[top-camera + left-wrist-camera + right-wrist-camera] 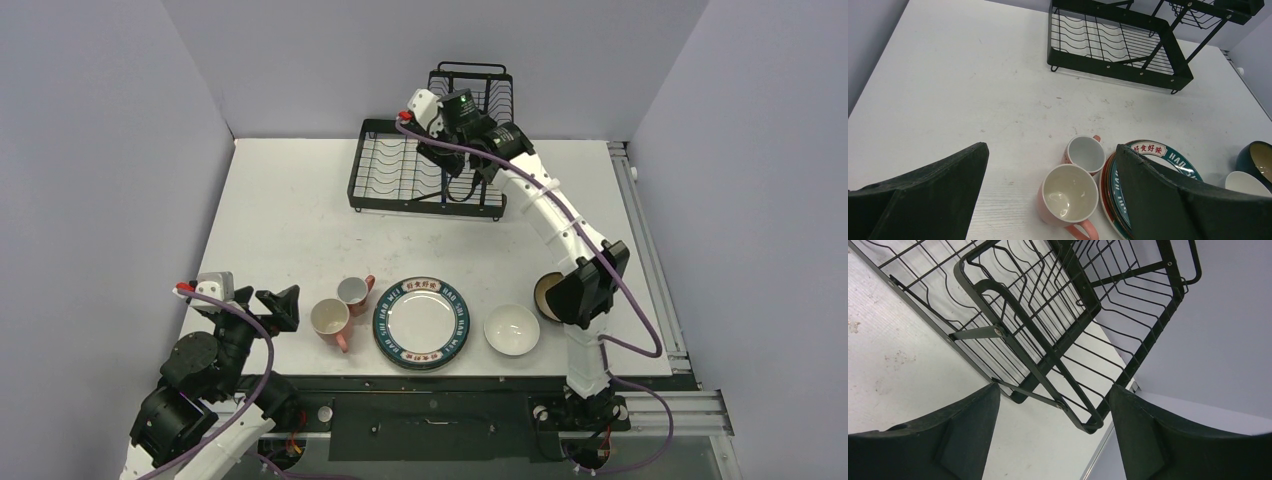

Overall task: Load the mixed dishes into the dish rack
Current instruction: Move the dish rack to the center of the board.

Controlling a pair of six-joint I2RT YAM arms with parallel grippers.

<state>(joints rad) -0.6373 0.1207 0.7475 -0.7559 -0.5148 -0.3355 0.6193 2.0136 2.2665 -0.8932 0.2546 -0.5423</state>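
The black wire dish rack (400, 170) stands at the back of the table with no dish in it. My right gripper (458, 162) hovers over its right end, open and holding nothing; in the right wrist view the dish rack (1013, 320) has a corner between the fingers (968, 430). Two pink mugs (330, 320) (353, 292) stand upright near the front edge. Beside them lie stacked plates, the green-rimmed lettered one (422, 322) on top, then a white bowl (512, 328) and a dark bowl (545, 295) half hidden by the right arm. My left gripper (284, 308) is open, just left of the mugs (1069, 195).
Grey walls close in the table on the left, back and right. A metal rail (650, 260) runs along the right edge. The right arm's elbow (590, 285) hangs over the dark bowl.
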